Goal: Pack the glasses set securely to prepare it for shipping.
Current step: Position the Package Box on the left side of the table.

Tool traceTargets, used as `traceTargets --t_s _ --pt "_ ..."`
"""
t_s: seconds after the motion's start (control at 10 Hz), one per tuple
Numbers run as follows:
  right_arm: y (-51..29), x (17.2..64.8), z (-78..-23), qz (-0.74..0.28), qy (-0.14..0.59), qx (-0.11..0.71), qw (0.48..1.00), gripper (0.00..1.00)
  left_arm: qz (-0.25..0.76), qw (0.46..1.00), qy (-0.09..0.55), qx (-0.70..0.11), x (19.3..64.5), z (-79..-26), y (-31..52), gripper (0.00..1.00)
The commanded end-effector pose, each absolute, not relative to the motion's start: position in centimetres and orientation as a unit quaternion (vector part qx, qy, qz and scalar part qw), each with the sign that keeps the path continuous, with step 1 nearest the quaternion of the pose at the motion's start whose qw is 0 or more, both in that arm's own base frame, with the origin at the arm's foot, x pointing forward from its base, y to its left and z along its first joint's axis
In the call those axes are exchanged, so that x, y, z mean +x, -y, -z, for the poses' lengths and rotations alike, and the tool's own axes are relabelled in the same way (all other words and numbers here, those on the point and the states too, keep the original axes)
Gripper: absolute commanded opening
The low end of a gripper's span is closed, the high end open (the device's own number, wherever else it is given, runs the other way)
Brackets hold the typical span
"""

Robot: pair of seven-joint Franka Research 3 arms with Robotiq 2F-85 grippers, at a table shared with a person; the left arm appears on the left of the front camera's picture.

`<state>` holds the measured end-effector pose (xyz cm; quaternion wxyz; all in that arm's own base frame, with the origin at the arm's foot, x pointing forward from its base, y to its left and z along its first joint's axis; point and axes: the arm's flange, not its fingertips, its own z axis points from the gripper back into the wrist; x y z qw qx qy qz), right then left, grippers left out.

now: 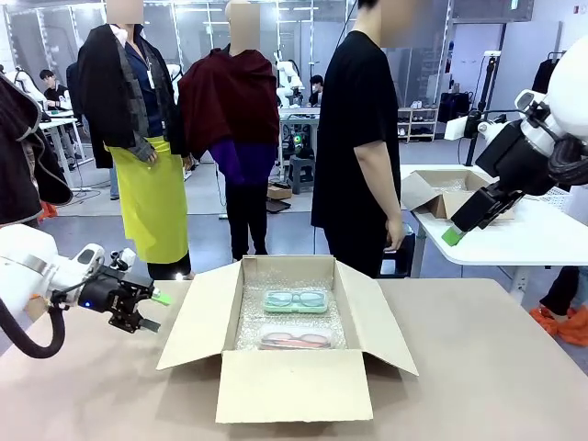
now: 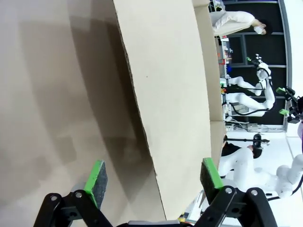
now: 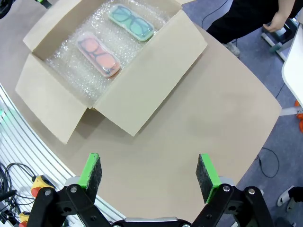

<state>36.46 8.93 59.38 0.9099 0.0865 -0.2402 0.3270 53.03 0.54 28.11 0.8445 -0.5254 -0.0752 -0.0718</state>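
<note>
1. Glasses set [image 1: 296, 300]: a mint-green case [image 3: 131, 22] and a pinkish-red case [image 1: 294, 338]. They lie flat, side by side but apart, on bubble wrap [image 1: 250, 322] that lines the bottom of an open cardboard box [image 1: 294, 390] in the middle of the desk [image 1: 487, 367]. The mint one lies nearer the person.
2. Handling, as a judgement: each case looks light and stiff, with a smooth rounded shell that could slip between pads. The eyeglasses inside are likely fragile, so gentle pressure is wise.
3. Where to take hold: across the short width at mid-length, coming straight down. The box walls leave little room for a sideways approach.
4. Both cases look uncovered from above and all four flaps stand open, so padding and closing seem left to do.
5. The left gripper [image 1: 154, 310] has its jaws spread wide and holds nothing. It hovers low over the desk, just beside the box's left flap [image 2: 165, 94] and facing its outer side.
6. The right gripper [image 3: 149, 172] is also wide open and empty. It is raised well above the desk's right side, looking down on the box.
</note>
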Motion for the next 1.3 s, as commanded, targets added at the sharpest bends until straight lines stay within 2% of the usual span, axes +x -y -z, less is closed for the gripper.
traceTargets --t_s 0.0,0.4,0.7,0.8,0.9,1.0,1.1,1.2 --pt "-9.3 36.5 -59.7 -0.313 0.24 0.077 0.915 1.0 0.073 0.821 0.081 -0.561 53.7 -27.1 -0.1 1.0" --pt "-9.3 36.5 -59.7 -0.313 0.24 0.077 0.915 1.0 0.068 0.77 0.041 -0.633 53.7 -25.9 1.8 1.0" --pt "-9.3 36.5 -59.7 -0.313 0.24 0.077 0.915 1.0 0.064 0.728 0.051 -0.681 53.5 -25.8 3.1 1.0" --pt "-9.3 36.5 -59.7 -0.313 0.24 0.077 0.915 1.0 0.061 0.716 0.052 -0.693 53.5 -25.9 3.4 0.67" --pt "-9.3 36.5 -59.7 -0.313 0.24 0.077 0.915 1.0 0.055 0.706 0.058 -0.704 53.5 -25.9 3.4 0.43" --pt "-9.3 36.5 -59.7 -0.313 0.24 0.077 0.915 1.0 0.058 0.7 0.065 -0.709 53.4 -26.1 3.2 0.1" --pt "-9.3 36.5 -59.7 -0.313 0.24 0.077 0.915 1.0 0.062 0.696 0.065 -0.712 53.2 -26.4 3.0 0.0" --pt "-9.3 36.5 -59.7 -0.313 0.24 0.077 0.915 1.0 0.066 0.693 0.063 -0.715 53.1 -26.7 2.8 0.0"
